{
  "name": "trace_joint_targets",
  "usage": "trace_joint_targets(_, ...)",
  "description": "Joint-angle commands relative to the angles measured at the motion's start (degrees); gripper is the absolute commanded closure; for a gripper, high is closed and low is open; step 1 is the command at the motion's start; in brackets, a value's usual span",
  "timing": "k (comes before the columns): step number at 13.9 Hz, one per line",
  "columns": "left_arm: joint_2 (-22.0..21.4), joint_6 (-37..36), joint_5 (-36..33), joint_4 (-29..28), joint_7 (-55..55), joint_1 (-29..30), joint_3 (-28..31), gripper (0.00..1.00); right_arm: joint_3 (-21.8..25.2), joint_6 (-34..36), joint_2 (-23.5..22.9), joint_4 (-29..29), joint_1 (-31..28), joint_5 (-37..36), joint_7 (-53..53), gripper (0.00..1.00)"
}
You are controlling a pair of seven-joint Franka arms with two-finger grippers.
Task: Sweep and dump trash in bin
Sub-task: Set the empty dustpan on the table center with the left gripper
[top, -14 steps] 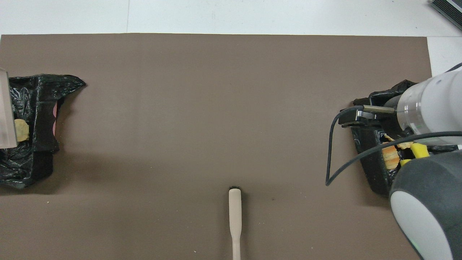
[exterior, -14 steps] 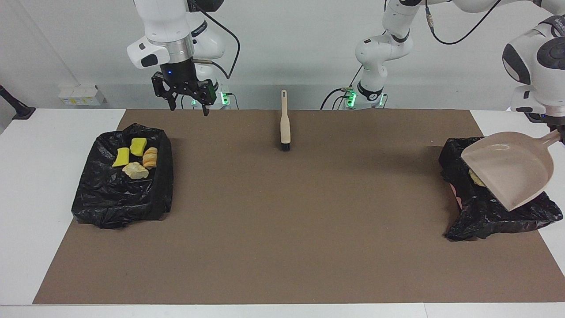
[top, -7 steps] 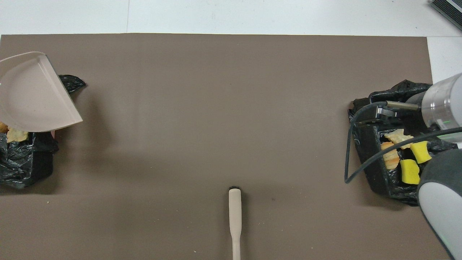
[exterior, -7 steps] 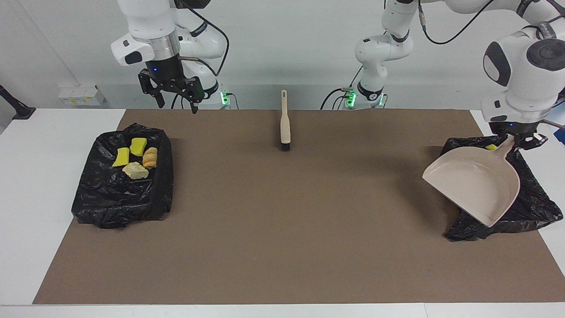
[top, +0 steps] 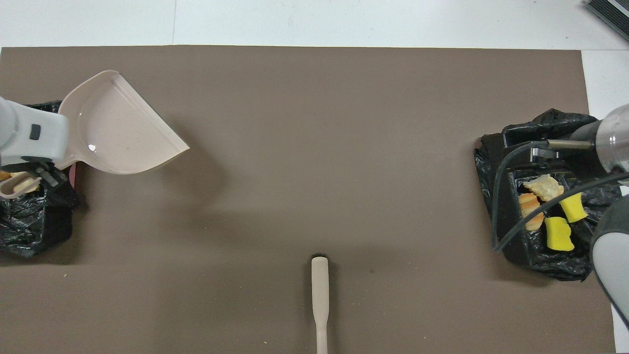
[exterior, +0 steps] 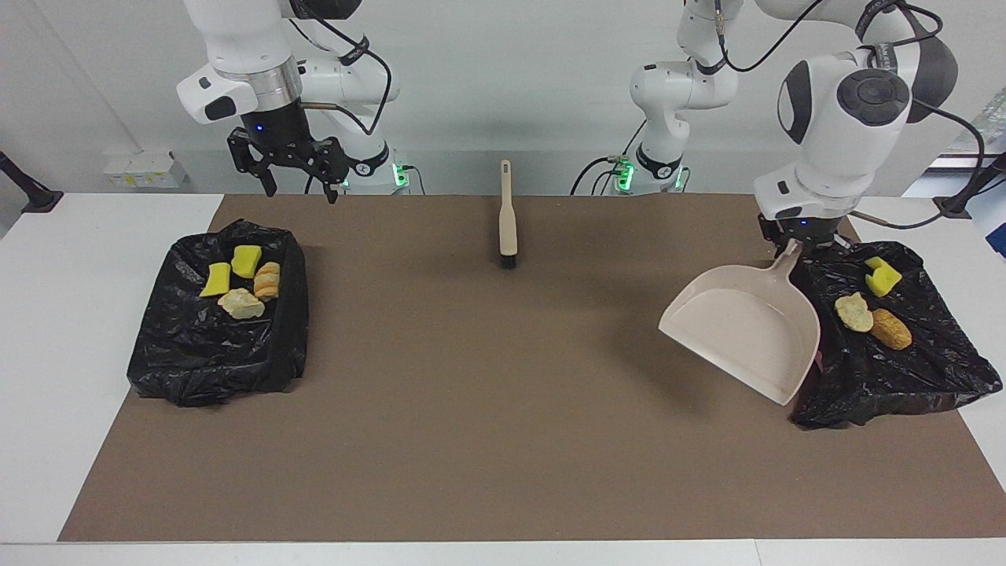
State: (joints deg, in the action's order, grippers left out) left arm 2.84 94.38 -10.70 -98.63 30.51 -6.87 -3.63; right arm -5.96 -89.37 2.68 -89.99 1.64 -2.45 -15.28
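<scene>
At the left arm's end of the table, the left gripper (exterior: 788, 245) clamps the handle of the empty beige plastic dustpan (exterior: 743, 330), held in the air beside the black-lined bin (exterior: 927, 377) with three trash pieces (exterior: 872, 314). Four more pieces (exterior: 240, 281) lie in the second black-lined bin (exterior: 212, 354). Above it, the right gripper (exterior: 299, 185) hangs open. Midway, nearer the robots, lies the beige hand brush (exterior: 508, 220), long axis pointing away from them.

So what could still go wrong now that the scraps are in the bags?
The left gripper holds the dustpan only by its handle, tilted over the mat beside the bin bag, so it might twist or slip. Setting it down, its edge could snag that bag and spill the trash pieces.
</scene>
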Motion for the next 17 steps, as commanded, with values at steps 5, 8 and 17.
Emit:
trace_joint_targets(5,-0.74,1.41,10.05,-2.35,-29.15,-14.22,1.0,1.0,0.34,0.6,-0.75,0.96,-1.03,0.08,1.13,0.0)
trace_joint_targets(8,2.07,6.94,11.84,-3.5,-40.4,-20.18,1.0,1.0,0.34,1.3,-0.66,0.78,-1.03,0.08,1.22,0.0)
trace_joint_targets(17,12.89,28.03,20.61,-7.36,-50.98,-27.94,0.91,1.0,0.34,2.8,0.13,-0.98,-1.82,0.43,6.93,0.0)
